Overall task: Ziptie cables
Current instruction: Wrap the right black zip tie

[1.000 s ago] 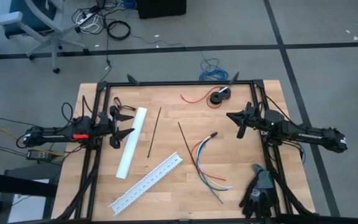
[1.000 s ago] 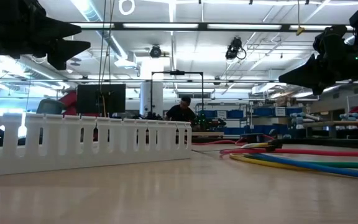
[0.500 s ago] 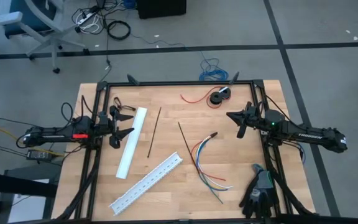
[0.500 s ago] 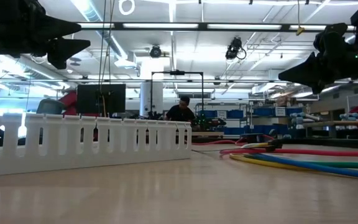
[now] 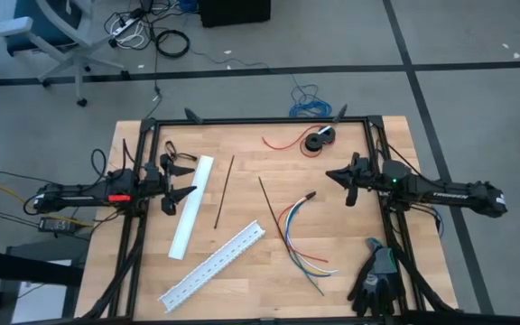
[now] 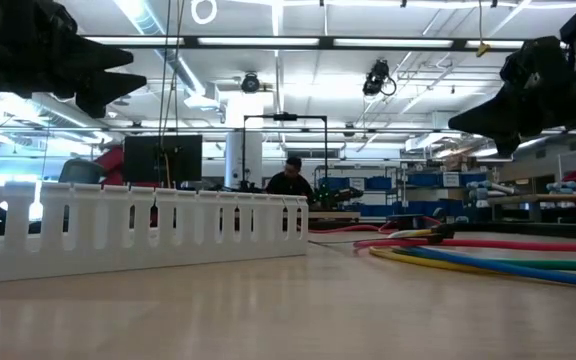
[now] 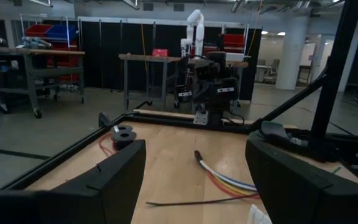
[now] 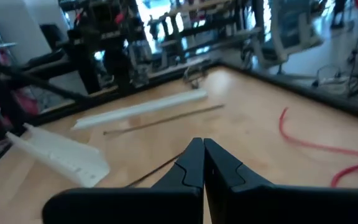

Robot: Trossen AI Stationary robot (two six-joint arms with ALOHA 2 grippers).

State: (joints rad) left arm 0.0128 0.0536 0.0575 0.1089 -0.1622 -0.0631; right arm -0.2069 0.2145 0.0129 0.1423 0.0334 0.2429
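Observation:
The cables [image 5: 301, 230] lie loose on the wooden table right of centre, a fan of red, orange, blue, green and white wires joined at a black-sleeved end [image 5: 309, 195]. They also show in the low view as cables [image 6: 488, 262] and in the left wrist view as cables [image 7: 225, 177]. My left gripper [image 5: 186, 178] hovers open at the table's left side, pointing level across the table, nothing between its fingers [image 7: 117, 177]. My right gripper [image 5: 330, 174] hovers shut at the right side, above and just right of the sleeved end, its tips [image 8: 199, 146] empty.
Two thin black strips [image 5: 224, 190] [image 5: 273, 212] lie mid-table. A white slotted duct [image 5: 213, 264] and its white cover [image 5: 190, 206] lie on the left half. A red wire [image 5: 283, 142] and black roll [image 5: 317, 140] sit far, dark gloves [image 5: 377, 280] at the near right.
My right gripper has swung a little toward the table's near edge and rolled slightly, staying shut. The cables have not moved.

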